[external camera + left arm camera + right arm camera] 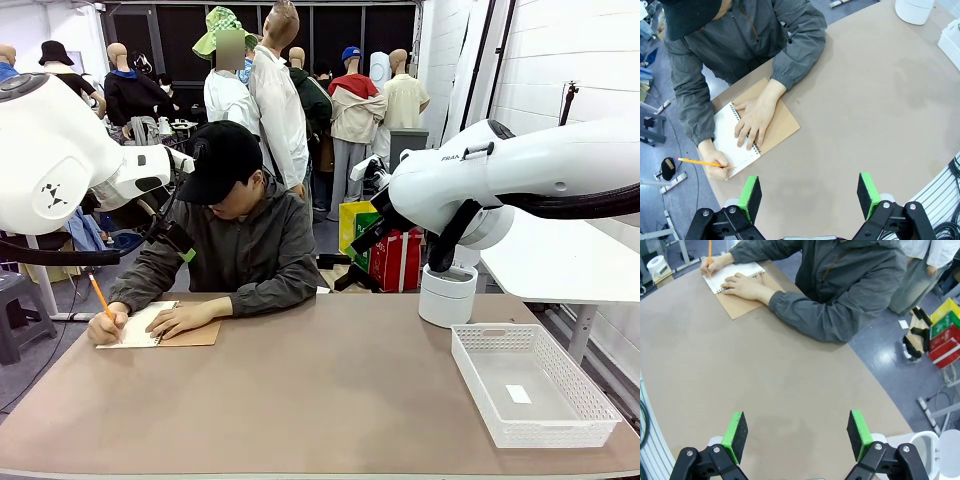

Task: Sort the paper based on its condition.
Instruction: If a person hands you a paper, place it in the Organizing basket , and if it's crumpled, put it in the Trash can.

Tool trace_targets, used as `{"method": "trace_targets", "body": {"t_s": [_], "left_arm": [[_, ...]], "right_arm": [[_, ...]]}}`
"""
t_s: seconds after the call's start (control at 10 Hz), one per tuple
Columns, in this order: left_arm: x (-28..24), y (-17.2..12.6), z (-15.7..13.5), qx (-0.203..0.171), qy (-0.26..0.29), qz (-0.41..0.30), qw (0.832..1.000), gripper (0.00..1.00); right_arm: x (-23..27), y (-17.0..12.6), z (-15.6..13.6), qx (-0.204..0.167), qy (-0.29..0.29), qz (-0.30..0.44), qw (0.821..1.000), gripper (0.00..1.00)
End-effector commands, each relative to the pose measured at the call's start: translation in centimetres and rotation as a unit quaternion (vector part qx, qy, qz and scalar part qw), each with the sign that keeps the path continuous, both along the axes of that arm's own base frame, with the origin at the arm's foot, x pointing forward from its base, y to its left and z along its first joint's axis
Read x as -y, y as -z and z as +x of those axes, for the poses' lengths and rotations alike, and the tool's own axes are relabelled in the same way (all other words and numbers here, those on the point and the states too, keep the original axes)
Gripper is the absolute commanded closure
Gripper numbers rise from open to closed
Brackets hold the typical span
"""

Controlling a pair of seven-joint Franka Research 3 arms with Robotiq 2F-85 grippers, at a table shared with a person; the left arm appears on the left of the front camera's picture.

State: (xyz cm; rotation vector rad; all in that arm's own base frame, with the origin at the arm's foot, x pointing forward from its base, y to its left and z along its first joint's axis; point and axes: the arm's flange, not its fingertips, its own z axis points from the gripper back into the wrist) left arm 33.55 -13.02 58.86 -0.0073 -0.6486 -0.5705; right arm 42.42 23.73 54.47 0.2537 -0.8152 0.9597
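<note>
Front view: you've got a person at the far side of the table [300, 400], leaning over an open spiral notebook [160, 328] near the far-left corner. One hand [105, 327] holds an orange pencil [98, 296] w/ tip on the paper [140, 322], the white top page still bound in the notebook; the other hand [185, 318] lies flat across page & spiral. Brown cardboard cover [200, 335] is folded out beside the page. White basket [530, 385] sits at the table's right, near edge, w/ a small white label [518, 394] on its floor. Both arms are raised, well apart from the notebook.

Left wrist view: left gripper [810, 196] hangs above bare tabletop, green pads [750, 197] spread wide, nothing between them. Paper's beyond the fingers, upper left.

Right wrist view: right gripper [796, 435] also spread wide & empty over bare table. Notebook shows far up at top left, person's sleeve [805, 310] resting on the table edge.
</note>
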Motion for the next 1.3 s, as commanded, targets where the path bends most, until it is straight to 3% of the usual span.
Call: {"method": "trace_targets", "body": {"t_s": [0.0,1.2], "left_arm": [[-0.04,-0.14,0.06,-0.001,-0.001,0.0,1.0,0.0],[-0.04,-0.14,0.06,-0.001,-0.001,0.0,1.0,0.0]], "right_arm": [[0.03,-0.02,0.02,0.0,0.001,0.001,1.0,0.0],[0.03,-0.02,0.02,0.0,0.001,0.001,1.0,0.0]]}}
